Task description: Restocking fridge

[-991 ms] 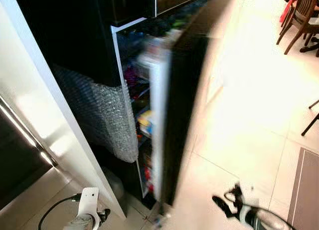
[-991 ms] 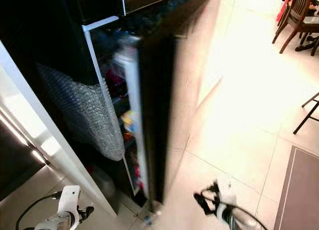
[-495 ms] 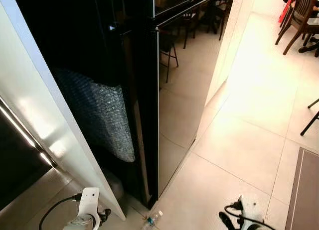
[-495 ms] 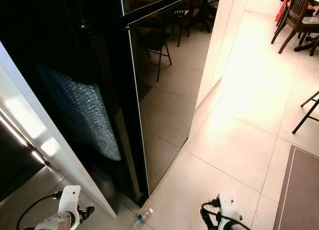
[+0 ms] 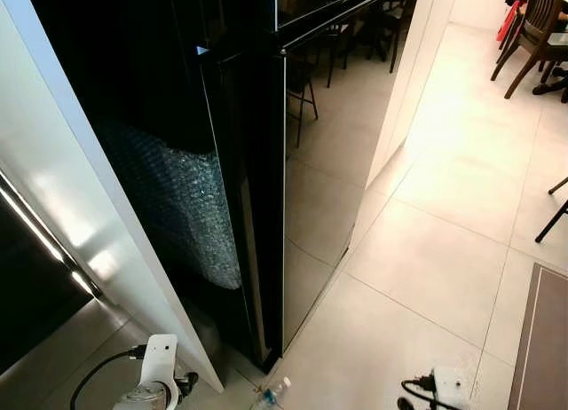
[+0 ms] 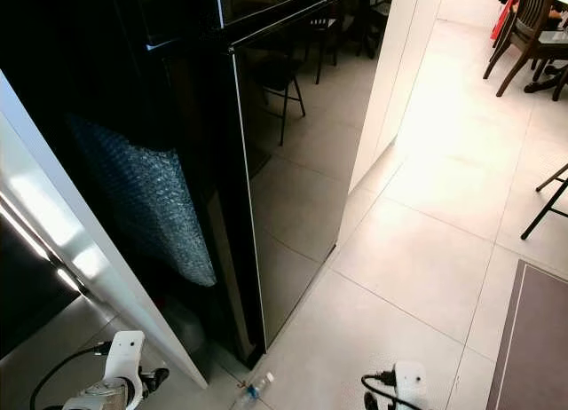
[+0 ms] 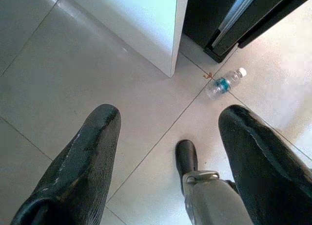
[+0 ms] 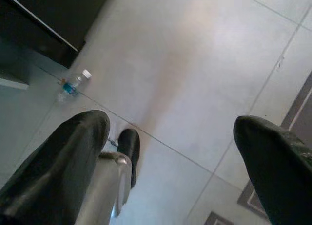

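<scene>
Hanging low over the tiled floor (image 5: 426,277), the left end effector (image 7: 168,152) and the right end effector (image 8: 170,157) are both spread wide and grasping nothing, the robot's own black foot (image 7: 186,159) showing between the fingers. Just ahead, a small water bottle (image 5: 271,394) lies on its side on the floor near the front corner of the black fridge (image 5: 328,144), whose glossy door stands shut; bubble wrap (image 5: 177,197) clings to its side and wooden chairs (image 5: 532,37) stand well beyond.
</scene>
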Tool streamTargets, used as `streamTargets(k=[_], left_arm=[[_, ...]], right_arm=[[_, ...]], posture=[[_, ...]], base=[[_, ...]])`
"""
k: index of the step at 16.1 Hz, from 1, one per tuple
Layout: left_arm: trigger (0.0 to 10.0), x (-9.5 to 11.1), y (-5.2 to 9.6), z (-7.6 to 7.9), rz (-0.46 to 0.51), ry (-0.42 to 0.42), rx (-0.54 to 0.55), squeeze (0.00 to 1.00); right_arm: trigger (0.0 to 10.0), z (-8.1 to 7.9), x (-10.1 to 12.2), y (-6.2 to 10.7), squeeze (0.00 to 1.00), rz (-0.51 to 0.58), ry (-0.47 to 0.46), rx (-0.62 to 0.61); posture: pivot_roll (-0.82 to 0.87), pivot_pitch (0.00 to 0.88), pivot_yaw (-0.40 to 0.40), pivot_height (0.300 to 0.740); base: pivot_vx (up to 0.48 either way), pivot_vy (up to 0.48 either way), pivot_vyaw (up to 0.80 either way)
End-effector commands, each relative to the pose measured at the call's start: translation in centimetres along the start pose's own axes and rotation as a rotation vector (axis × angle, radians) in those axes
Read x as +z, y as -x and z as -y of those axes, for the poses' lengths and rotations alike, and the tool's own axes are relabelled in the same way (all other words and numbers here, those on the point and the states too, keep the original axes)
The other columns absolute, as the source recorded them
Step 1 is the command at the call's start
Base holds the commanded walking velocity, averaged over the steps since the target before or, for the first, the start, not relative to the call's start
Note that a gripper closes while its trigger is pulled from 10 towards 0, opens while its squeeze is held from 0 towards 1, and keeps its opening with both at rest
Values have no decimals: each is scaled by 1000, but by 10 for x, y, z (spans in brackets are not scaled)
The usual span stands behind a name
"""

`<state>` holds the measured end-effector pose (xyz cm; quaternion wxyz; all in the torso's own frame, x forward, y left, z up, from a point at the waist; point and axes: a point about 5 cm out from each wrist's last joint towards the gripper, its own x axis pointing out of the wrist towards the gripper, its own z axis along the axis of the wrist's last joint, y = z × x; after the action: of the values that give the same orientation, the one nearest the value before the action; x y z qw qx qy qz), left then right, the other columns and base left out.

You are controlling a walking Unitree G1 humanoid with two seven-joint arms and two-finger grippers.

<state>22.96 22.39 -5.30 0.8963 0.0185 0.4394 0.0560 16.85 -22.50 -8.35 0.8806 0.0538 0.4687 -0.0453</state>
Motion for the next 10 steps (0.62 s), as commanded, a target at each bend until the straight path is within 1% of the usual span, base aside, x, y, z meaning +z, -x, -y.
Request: streamTargets(k=[1, 2, 4, 7, 8, 10], left_arm=[[10000, -6, 0, 1, -26, 3, 5, 0], [10000, -6, 0, 1, -35, -19, -8, 0], [10000, -5, 0, -1, -51, -59, -4, 0], [10000, -5, 0, -1, -55, -58, -3, 0], [10000, -5, 0, -1, -55, -57, -3, 0], [10000, -5, 0, -1, -55, -56, -6, 0]], right_arm=[[10000, -1, -10, 1, 0, -47, 12, -13], [10000, -2, -14, 1, 0, -65, 20, -12], [10000, -4, -21, 2, 0, -89, 42, -7], [10000, -4, -25, 3, 0, -96, 35, -6], [10000, -4, -22, 2, 0, -91, 36, 0], [10000, -4, -18, 2, 0, -85, 35, 3]], posture=[[8, 0, -30, 740], [7, 0, -28, 740], [10, 0, -28, 740], [13, 0, -30, 740], [12, 0, -33, 740], [12, 0, -32, 740]], base=[[0, 0, 0], [0, 0, 0], [0, -311, 0], [0, -480, 0], [0, -480, 0], [0, 0, 0]])
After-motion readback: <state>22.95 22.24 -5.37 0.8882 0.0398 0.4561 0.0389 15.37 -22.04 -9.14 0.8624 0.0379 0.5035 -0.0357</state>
